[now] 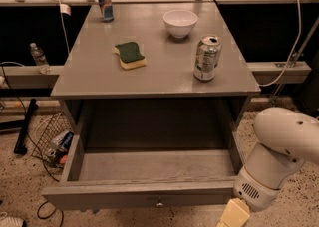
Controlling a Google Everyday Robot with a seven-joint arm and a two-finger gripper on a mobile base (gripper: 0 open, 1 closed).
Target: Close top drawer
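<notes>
The top drawer (149, 171) of a grey cabinet stands pulled fully out toward me, its shallow box empty. Its front panel (139, 198) runs along the bottom of the view with a small round metal knob (159, 203) at centre. My white arm (279, 156) sits at the lower right, just beside the drawer's right front corner. The gripper (234, 214) shows only as a cream-coloured part at the bottom edge, below the panel's right end; the rest of it is cut off.
On the cabinet top (154, 47) sit a white bowl (180, 22), a silver can (207, 57), a green and yellow sponge (129, 55) and a blue can (104, 3). A wire basket (50, 139) and cables lie on the floor at left. A rail runs behind.
</notes>
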